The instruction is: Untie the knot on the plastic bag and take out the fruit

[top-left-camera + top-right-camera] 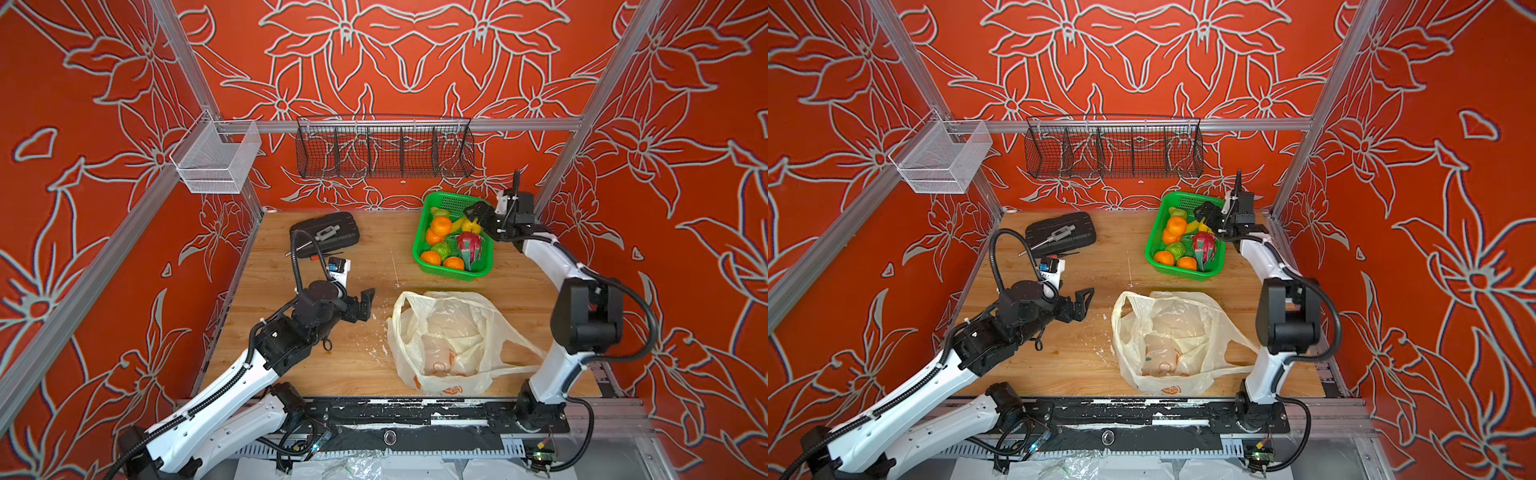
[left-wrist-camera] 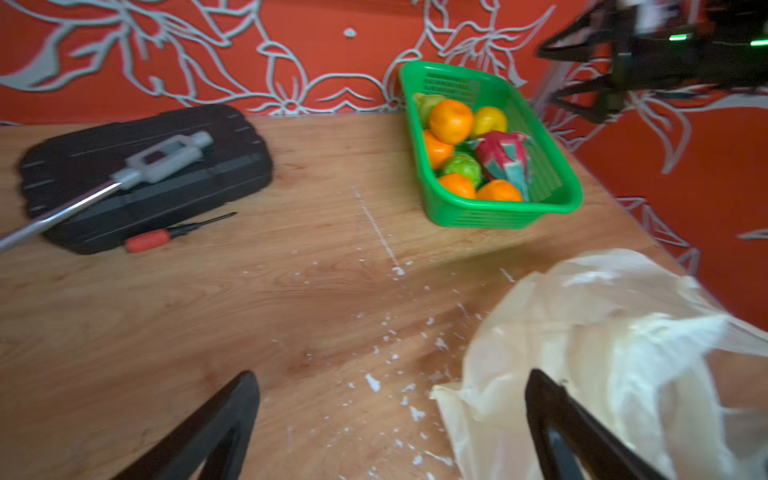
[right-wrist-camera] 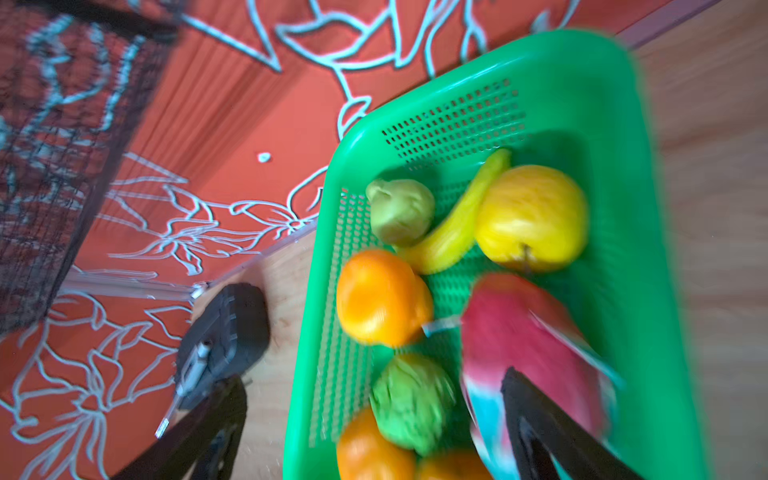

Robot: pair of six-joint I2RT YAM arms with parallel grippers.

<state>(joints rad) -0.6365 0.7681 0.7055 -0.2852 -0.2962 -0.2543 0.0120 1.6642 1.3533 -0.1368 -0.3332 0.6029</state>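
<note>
The plastic bag [image 1: 453, 332] [image 1: 1177, 328] [image 2: 602, 324] lies slack and open on the wooden table near its front edge. The knot is not in view; the two handle loops [image 1: 519, 359] lie loose and apart. The fruit sits in a green basket [image 1: 419, 239] [image 3: 582, 62] at the back right: oranges [image 3: 382, 297], a pink dragon fruit [image 3: 519, 328], a green fruit [image 3: 411, 399] and a yellow apple-like one [image 3: 532, 216]. My right gripper [image 1: 476, 214] [image 3: 374, 380] hovers open above the basket, holding nothing. My left gripper [image 1: 365, 303] [image 2: 392, 378] stands open and empty just left of the bag.
A black tool case [image 1: 324, 235] with a grey tool on it lies at the back left, with a red-handled screwdriver [image 2: 149, 240] beside it. A yellow banana [image 3: 453, 224] is in the basket too. A black wire rack [image 1: 384, 151] and a white mesh bin [image 1: 216, 160] hang on the frame.
</note>
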